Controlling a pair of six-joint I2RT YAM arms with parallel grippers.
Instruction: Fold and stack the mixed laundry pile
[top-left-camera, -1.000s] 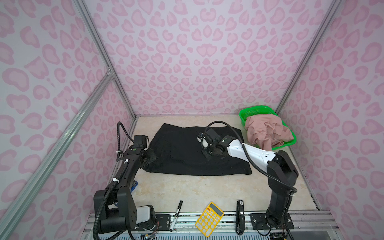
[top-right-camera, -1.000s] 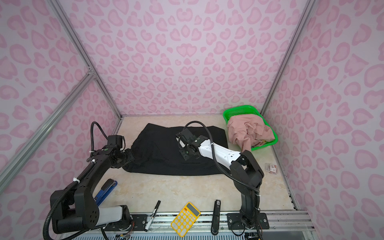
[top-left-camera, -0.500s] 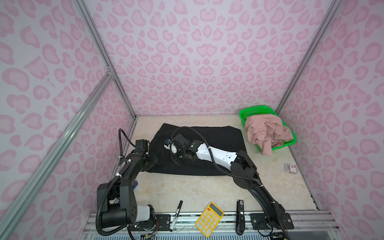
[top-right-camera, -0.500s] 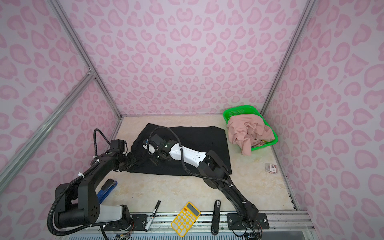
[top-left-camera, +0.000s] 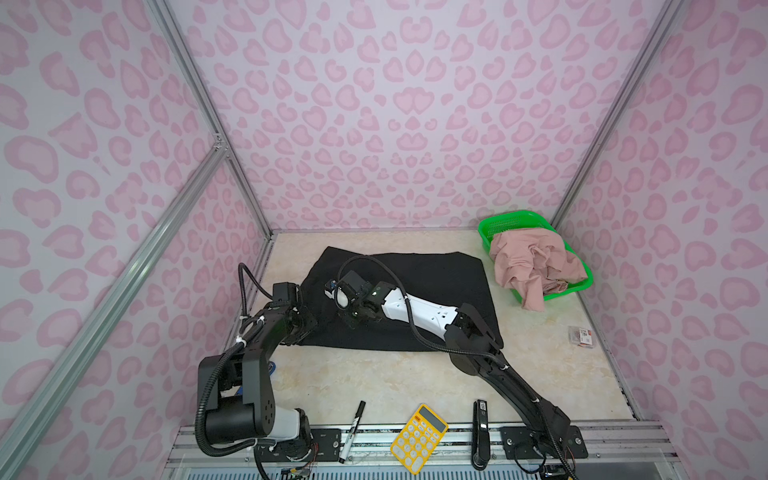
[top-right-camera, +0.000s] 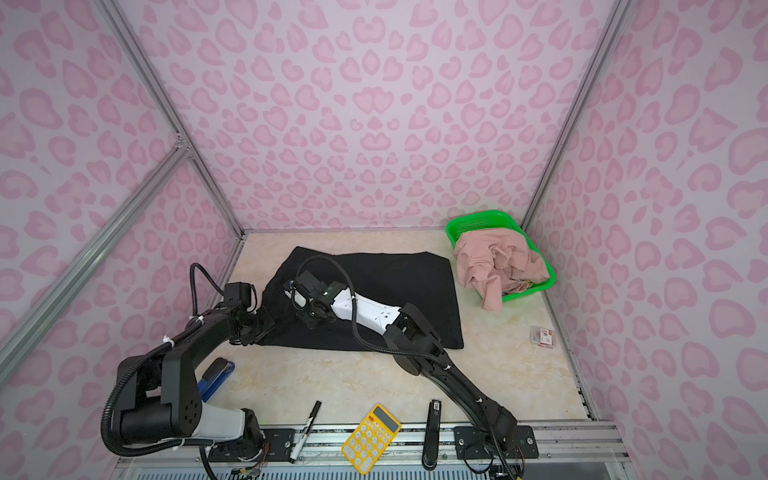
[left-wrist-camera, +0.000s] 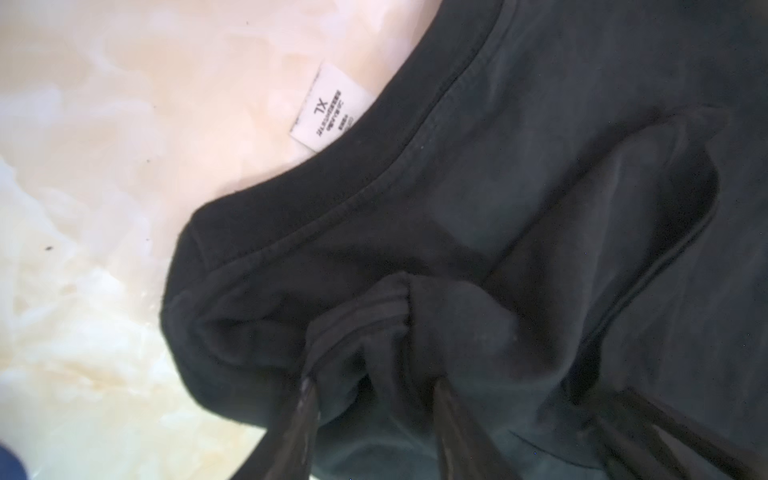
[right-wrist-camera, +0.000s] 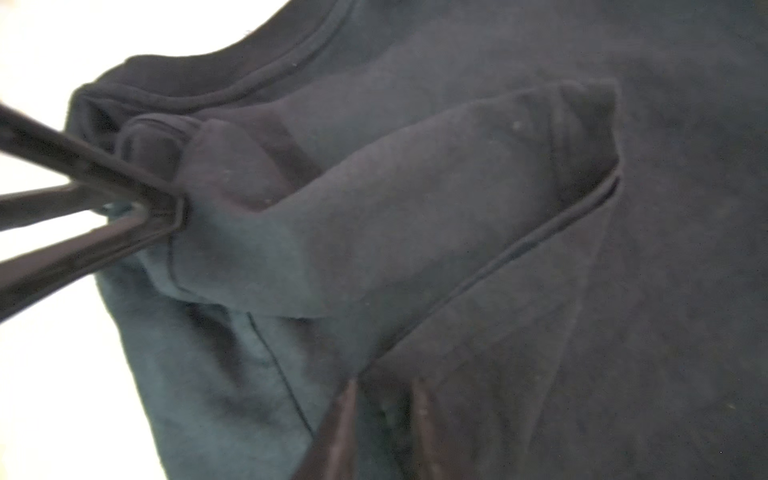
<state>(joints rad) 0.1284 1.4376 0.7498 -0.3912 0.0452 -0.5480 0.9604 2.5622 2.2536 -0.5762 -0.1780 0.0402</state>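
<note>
Both top views: the large black knit garment (top-left-camera: 440, 278) lies spread flat on the beige marbled tabletop (top-left-camera: 374, 382). The crumpled dusty-pink garment (top-left-camera: 532, 262) sits heaped in the bright green plastic mesh basket (top-left-camera: 498, 220), just off the black garment's right end. Within the last second the right gripper (top-left-camera: 353, 323) has swept from mid-garment across to the garment's left part. It now sits near the left gripper (top-left-camera: 308, 329), which is at the near-left corner. Left wrist view: the left gripper (left-wrist-camera: 378, 386) is clamped on a bunched ribbed hem of the black cloth, near the collar and its white size label (left-wrist-camera: 332, 108). Right wrist view: the right gripper (right-wrist-camera: 382, 395) has its fingers drawn close, nipping a raised fold; the jaws narrowed during the sweep. Reading: a sleeve tuck on the first garment looks under way, with both arms committed. The pink piece is not yet started.
</note>
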